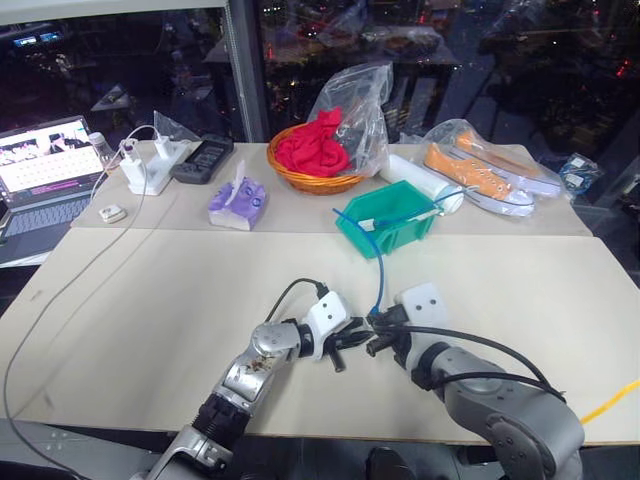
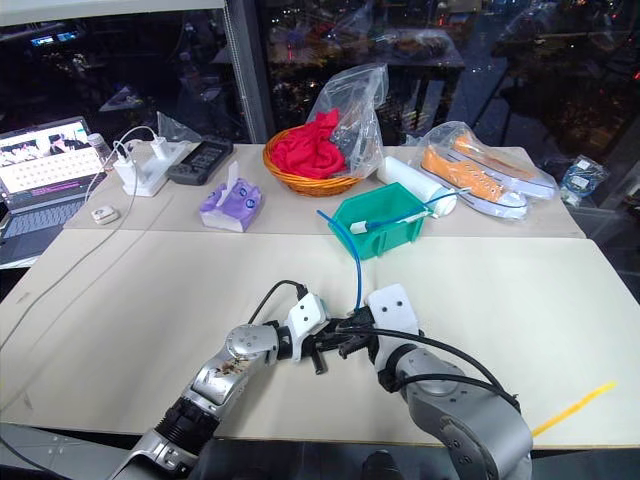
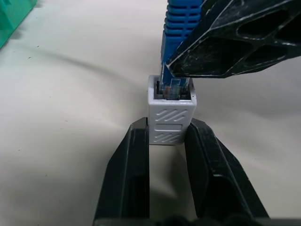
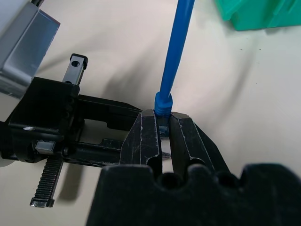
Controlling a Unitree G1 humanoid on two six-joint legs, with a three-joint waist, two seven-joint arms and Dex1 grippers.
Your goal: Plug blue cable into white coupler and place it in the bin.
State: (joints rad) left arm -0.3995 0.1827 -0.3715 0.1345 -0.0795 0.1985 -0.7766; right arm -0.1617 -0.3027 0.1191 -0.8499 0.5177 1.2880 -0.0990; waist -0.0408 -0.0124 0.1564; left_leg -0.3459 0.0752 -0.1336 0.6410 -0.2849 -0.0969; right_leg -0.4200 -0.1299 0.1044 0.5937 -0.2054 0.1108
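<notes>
1. Grippers are meeting low over the near middle of the beige table (image 1: 180, 300), well in front of the bin (image 1: 392, 222).
2. The left gripper (image 3: 168, 141) is clamping the white coupler (image 3: 170, 114) between its two black fingers, which are pressing on the coupler's side walls and leaving its open socket facing away from the wrist.
3. The right gripper (image 4: 162, 136) is squeezing shut on the plug end of the blue cable (image 4: 176, 52), its fingers pinching just ahead of the ribbed blue boot.
4. The cable's clear plug tip is sitting in the mouth of the coupler's socket; whether it is fully seated I cannot tell.
5. From the right gripper the blue cable is rising and curving back across the table toward the bin, where its far end is sticking up free in the air in front of the bin.
6. The teal-green bin is standing at the far middle of the table, just in front of a white roll (image 1: 425, 180) and near the orange wicker basket (image 1: 318, 178) holding a red cloth (image 1: 312, 148).
7. A bagged pair of orange shoes (image 1: 488, 172) is lying to the right of the bin.
8. At the far left, a laptop (image 1: 45, 170) is glowing beside a white power strip (image 1: 150, 172), with a purple tissue pack (image 1: 238, 203) sitting between the strip and the basket.
</notes>
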